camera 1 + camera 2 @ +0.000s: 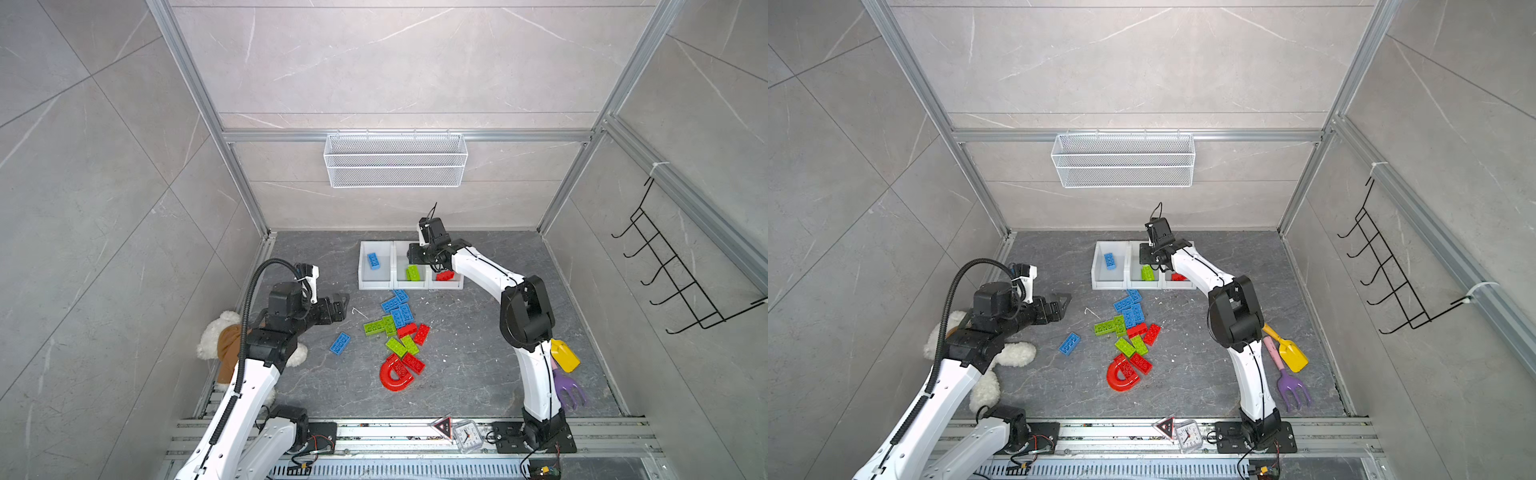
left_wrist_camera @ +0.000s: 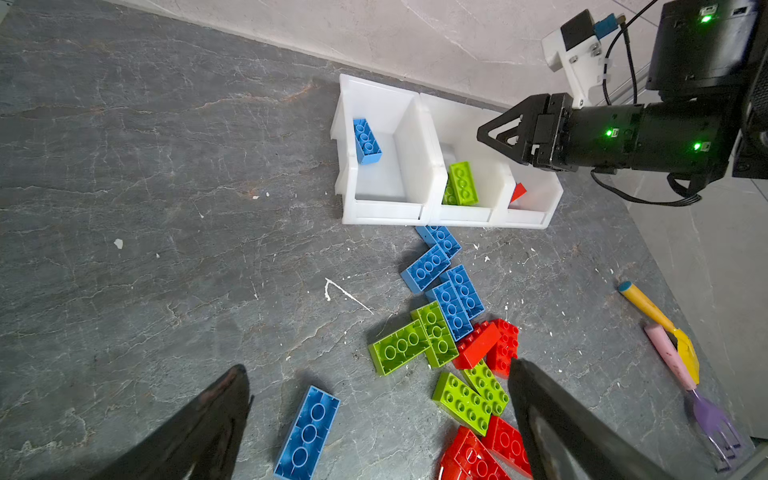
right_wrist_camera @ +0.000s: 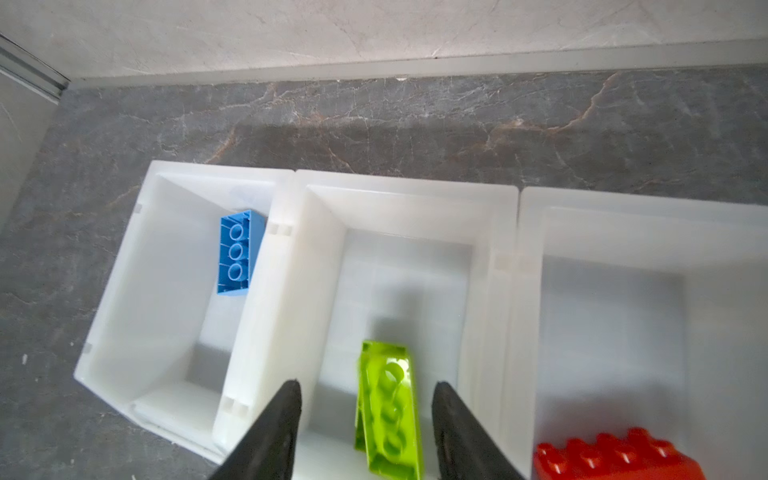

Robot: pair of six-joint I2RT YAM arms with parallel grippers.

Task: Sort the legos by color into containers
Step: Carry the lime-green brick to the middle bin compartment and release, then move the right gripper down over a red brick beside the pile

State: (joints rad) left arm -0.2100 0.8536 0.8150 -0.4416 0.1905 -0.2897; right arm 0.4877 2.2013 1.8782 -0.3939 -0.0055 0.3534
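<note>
Farthest in front of the row of white bins, a red arch is lying on the worktop. It is touching a loose heap of bricks that is running up to the bins' front wall, mostly red and green at the near end and blue beside the bins. A lone blue brick is sitting apart from the heap, on the left arm's side and well in front of the bins. The left end effector is hovering between that brick and the bins, jaws spread wide and carrying nothing.

At the bins, the right end effector is hanging over the middle bin with its jaws parted. A green brick is leaning inside that bin below them, with a gap on each side, so it is looking released rather than gripped. The bin on the left arm's side is holding one blue brick, and the bin at the other end is holding a red brick.

The step in hand is looking like a green drop-off that is nearly done. The next move is calling for the right arm to lift clear of the bin walls and go back to the heap for a brick with free sides. The lone blue brick is looking like the easy pick for the left arm.
</note>
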